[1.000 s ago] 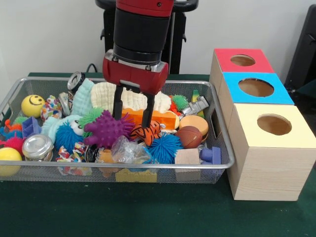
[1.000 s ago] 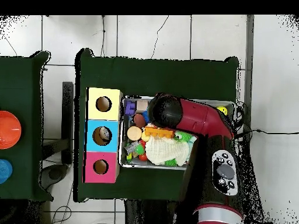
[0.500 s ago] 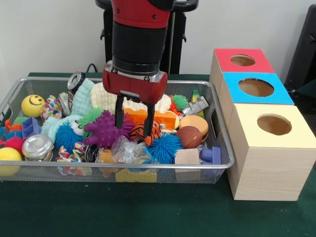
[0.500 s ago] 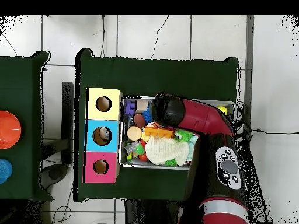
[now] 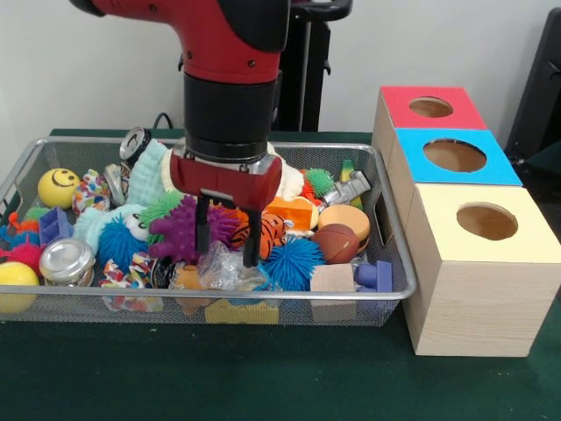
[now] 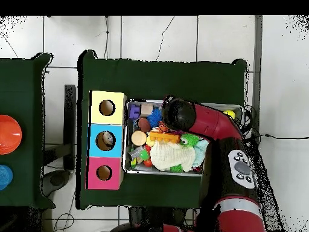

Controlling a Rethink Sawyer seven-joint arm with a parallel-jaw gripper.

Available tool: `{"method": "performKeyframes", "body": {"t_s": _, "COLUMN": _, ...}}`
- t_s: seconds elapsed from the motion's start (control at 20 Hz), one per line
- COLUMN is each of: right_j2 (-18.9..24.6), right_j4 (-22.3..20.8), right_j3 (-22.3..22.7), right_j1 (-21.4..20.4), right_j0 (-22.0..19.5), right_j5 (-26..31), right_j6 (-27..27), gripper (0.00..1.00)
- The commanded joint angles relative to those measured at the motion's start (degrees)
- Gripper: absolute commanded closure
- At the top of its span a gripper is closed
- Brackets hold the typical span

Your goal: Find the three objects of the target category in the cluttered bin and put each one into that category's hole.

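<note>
Wire bin (image 5: 386, 289), cluttered, on counter: hand (image 5: 226, 247) was shifted from above the tiger-striped ball (image 5: 263, 232) toward the crinkled clear bag (image 5: 230, 268); fingers apart, empty. One object already lay in the blue box; holed boxes (image 5: 473, 254) were found beside the bin.

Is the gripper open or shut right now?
Open. In the front view the gripper has its two black fingers spread apart, straddling the crumpled clear plastic bag in the bin.

Red and black arm (image 5: 230, 79) reaching straight down, black two-fingered gripper (image 5: 226, 243) vertical, fingers parted.
</note>
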Motion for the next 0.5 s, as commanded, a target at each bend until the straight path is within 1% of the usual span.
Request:
{"method": "performKeyframes", "body": {"t_s": 0.05, "right_j2": 5.5, "right_j4": -2.3, "right_j3": 0.6, "right_j1": 3.4, "right_j0": -0.8, "right_j5": -4.0, "right_j6": 2.6, "gripper": 0.00}}
{"method": "performKeyframes", "body": {"t_s": 0.2, "right_j2": 5.4, "right_j4": -2.2, "right_j3": 1.0, "right_j1": 4.2, "right_j0": -0.7, "right_j5": -5.4, "right_j6": 3.5, "gripper": 0.00}}
{"method": "performKeyframes", "body": {"t_s": 0.35, "right_j2": 4.4, "right_j4": -2.2, "right_j3": 1.6, "right_j1": 4.5, "right_j0": 0.3, "right_j5": -7.0, "right_j6": 5.0, "gripper": 0.00}}
{"method": "performKeyframes", "body": {"t_s": 0.45, "right_j2": 3.1, "right_j4": -2.8, "right_j3": 2.2, "right_j1": 4.1, "right_j0": 1.4, "right_j5": -8.2, "right_j6": 5.6, "gripper": 0.00}}
{"method": "performKeyframes", "body": {"t_s": 0.5, "right_j2": 2.7, "right_j4": -3.7, "right_j3": 2.3, "right_j1": 3.8, "right_j0": 1.9, "right_j5": -9.7, "right_j6": 5.3, "gripper": 0.00}}
